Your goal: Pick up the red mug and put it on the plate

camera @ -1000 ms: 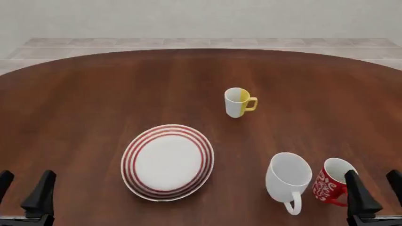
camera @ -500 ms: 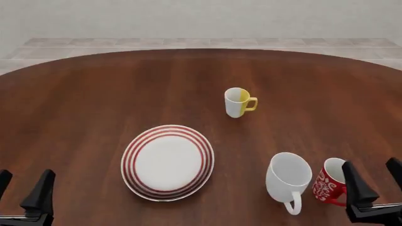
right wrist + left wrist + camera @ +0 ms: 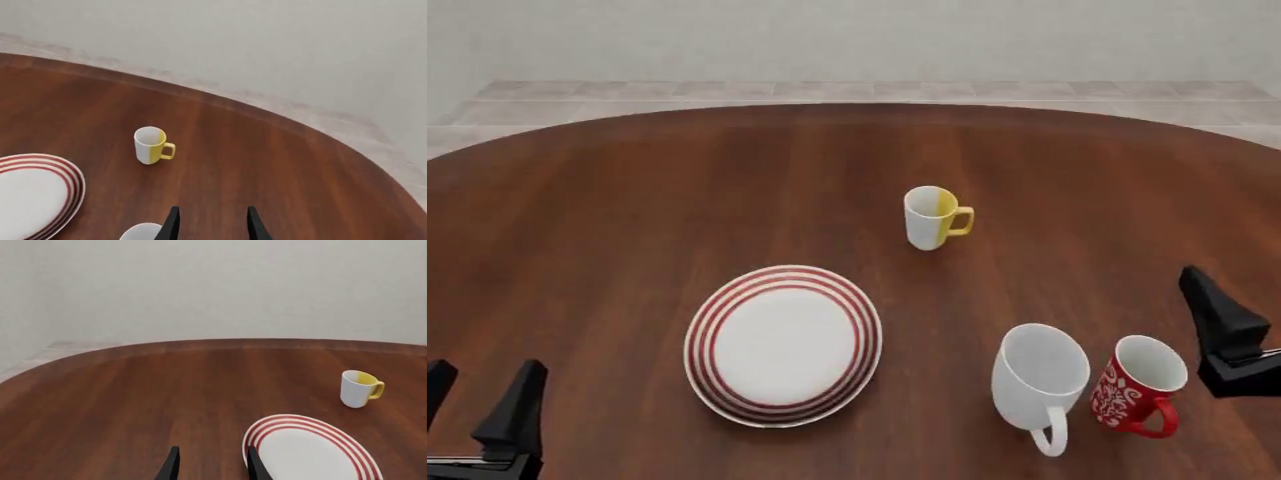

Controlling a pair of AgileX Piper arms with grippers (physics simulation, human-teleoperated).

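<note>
The red mug (image 3: 1134,395) with a white swirly pattern stands upright at the front right of the table, handle toward the near edge; it shows in no wrist view. The plate (image 3: 783,343) with red rings lies left of centre, also in the left wrist view (image 3: 310,452) and the right wrist view (image 3: 33,195). My right gripper (image 3: 1236,300) is open and empty, raised to the right of and beyond the red mug; only one finger (image 3: 1221,320) shows in the front view. My left gripper (image 3: 474,405) is open and empty at the front left.
A larger plain white mug (image 3: 1041,380) stands right next to the red mug's left side; its rim shows in the right wrist view (image 3: 141,231). A white-and-yellow mug (image 3: 934,217) stands further back on the brown table (image 3: 627,200).
My right gripper has risen and moved right and forward, away from the red mug's near right side, so the whole mug now shows. The left arm and the mugs have not moved.
</note>
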